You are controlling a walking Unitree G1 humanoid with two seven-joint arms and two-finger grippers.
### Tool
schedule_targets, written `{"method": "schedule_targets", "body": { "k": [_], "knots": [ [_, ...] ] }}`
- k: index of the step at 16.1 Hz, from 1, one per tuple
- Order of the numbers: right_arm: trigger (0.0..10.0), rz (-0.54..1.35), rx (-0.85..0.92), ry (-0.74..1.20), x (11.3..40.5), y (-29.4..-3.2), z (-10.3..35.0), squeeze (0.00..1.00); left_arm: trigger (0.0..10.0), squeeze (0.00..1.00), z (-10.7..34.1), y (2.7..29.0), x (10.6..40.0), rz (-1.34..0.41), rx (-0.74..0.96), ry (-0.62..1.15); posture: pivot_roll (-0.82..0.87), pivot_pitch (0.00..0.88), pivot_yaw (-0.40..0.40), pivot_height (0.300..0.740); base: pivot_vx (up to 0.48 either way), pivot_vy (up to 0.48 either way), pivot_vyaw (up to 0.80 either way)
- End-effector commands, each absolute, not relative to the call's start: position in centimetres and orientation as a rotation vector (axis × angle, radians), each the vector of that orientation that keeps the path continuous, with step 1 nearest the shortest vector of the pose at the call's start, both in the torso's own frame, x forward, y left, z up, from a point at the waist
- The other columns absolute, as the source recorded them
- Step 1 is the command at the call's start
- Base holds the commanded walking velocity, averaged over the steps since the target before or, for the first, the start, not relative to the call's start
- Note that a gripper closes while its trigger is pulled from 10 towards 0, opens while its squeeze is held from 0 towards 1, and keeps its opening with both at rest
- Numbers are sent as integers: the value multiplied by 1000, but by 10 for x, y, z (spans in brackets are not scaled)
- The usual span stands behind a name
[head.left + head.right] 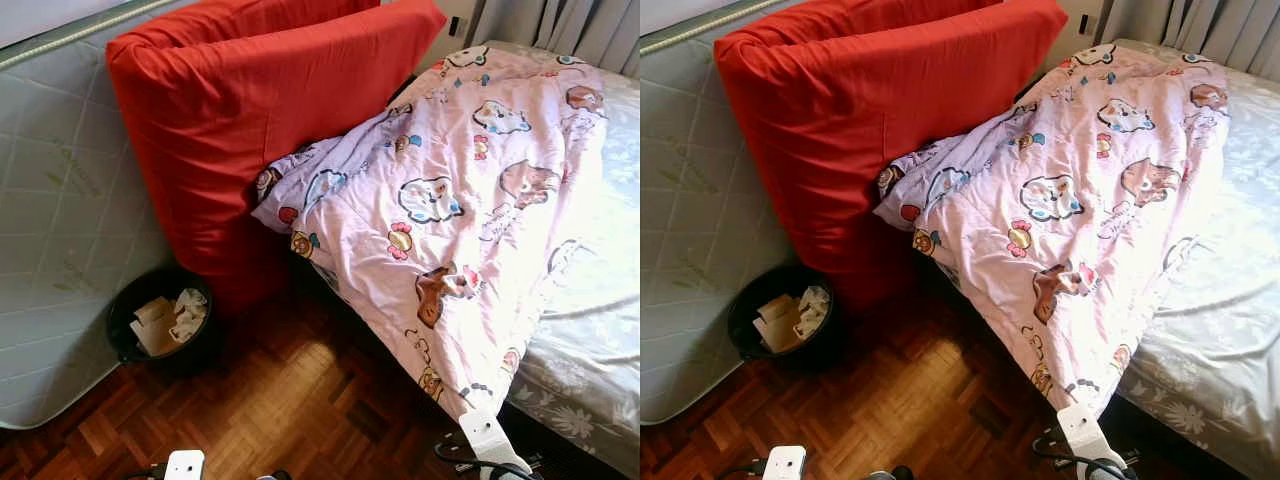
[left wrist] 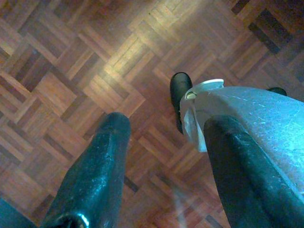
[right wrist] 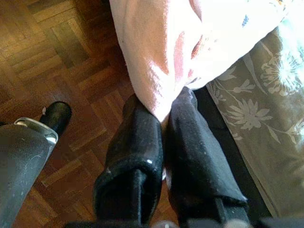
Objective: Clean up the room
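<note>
A pink cartoon-print quilt [image 1: 450, 200] lies on the bed [image 1: 600, 350], its long axis running from the far right corner by the curtains down to a near corner that hangs over the bed's near edge above the parquet floor [image 1: 280, 400]. Its far left end is bunched against a big red cushion [image 1: 250, 120], which leans on an upright mattress [image 1: 60, 220] at the left. A black bin [image 1: 160, 325] with crumpled paper sits on the floor at the cushion's foot.

The right wrist view shows that the right gripper [image 3: 164, 128] is pinched on the quilt's hanging corner, beside the grey floral bedsheet [image 3: 256, 109]. The left gripper [image 2: 166, 156], in its wrist view, hangs over bare parquet with fingers apart, holding nothing.
</note>
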State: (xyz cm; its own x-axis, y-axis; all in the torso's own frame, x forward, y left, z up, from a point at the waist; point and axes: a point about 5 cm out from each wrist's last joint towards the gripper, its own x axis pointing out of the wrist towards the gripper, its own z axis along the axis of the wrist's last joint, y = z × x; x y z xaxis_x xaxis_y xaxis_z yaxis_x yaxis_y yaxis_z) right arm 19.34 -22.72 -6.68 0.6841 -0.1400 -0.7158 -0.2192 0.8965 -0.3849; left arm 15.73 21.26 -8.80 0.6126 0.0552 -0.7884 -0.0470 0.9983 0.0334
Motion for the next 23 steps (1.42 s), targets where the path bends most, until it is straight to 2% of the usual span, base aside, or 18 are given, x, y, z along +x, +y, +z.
{"method": "schedule_targets", "body": {
  "k": [1, 10, 11, 13, 15, 18, 23],
  "knots": [
    [10000, 57, -458, 863, 185, -225, -73, 1000, 10000, 0, -92, 211, 148, 42, 13, 930, 63, 160, 21, 740, 0, 0, 0],
    [10000, 15, -448, 846, 189, -228, -70, 1000, 10000, 0, -90, 208, 153, 35, 12, 905, 63, 163, 20, 740, 0, 0, 0],
    [10000, 12, -435, 849, 189, -228, -70, 35, 10000, 0, -90, 208, 154, 35, 11, 903, 64, 163, 19, 740, 0, 0, 0],
    [10000, -6, -351, 853, 189, -225, -71, 0, 10000, 0, -89, 207, 155, 35, 8, 897, 63, 163, 19, 740, 0, 0, 0],
    [10000, -71, -105, 832, 191, -217, -72, 0, 10000, 0, -88, 206, 158, 34, 5, 889, 49, 161, 22, 740, 0, 0, 0],
    [10000, -153, 86, 886, 183, -214, -79, 0, 10000, 0, -86, 205, 163, 35, 2, 877, 44, 155, 22, 740, 0, 0, 0],
    [10000, -180, 140, 921, 172, -209, -85, 0, 10000, 0, -85, 204, 167, 49, -9, 863, 53, 144, 19, 740, 0, 0, 0]
  ]
}}
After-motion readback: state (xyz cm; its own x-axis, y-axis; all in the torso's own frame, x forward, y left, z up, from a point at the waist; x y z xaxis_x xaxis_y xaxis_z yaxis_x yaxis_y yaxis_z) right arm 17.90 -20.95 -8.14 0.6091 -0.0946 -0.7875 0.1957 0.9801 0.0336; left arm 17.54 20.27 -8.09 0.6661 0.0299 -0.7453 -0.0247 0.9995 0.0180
